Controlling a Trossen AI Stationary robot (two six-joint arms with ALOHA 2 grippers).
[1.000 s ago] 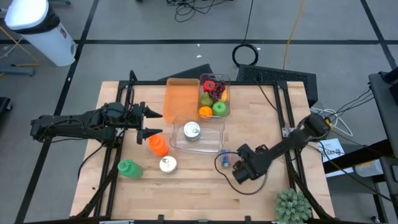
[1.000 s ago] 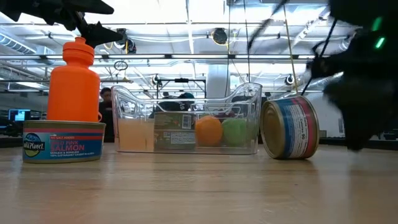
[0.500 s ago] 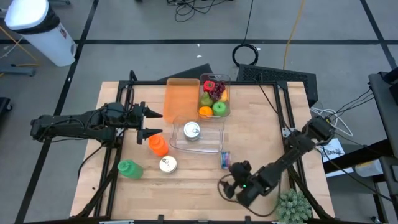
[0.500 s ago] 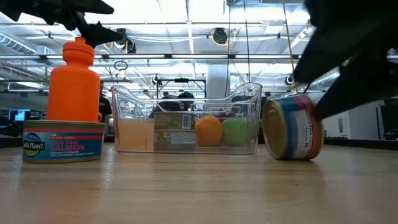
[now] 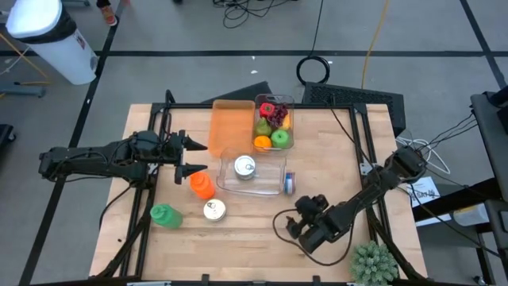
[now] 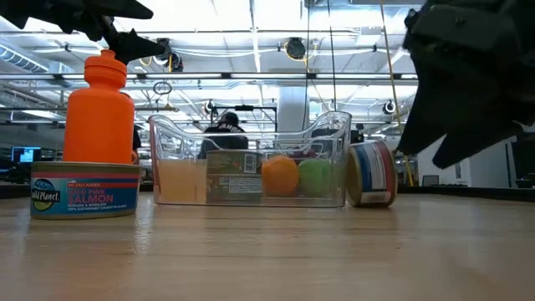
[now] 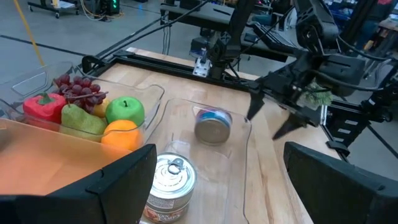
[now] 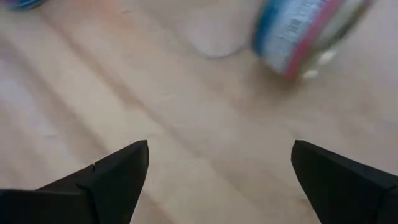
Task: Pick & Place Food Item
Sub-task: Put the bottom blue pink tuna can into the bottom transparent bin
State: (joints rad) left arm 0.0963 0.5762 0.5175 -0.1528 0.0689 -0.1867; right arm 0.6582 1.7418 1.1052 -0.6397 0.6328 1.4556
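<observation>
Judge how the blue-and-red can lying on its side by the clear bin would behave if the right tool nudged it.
The can lies on its side on bare wood, so it would probably roll. Its metal body looks rigid and smooth, possibly slippery. The open right tool sits apart from it.

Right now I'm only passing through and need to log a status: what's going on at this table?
Neither arm holds anything. The right gripper hangs open over the bare wood near the front of the table. A blue-and-red can lies on its side apart from it, by the right end of the clear bin, which holds an upright can. The left gripper waits open at the bin's left, just above the orange bottle. A second bin holds fruit.
</observation>
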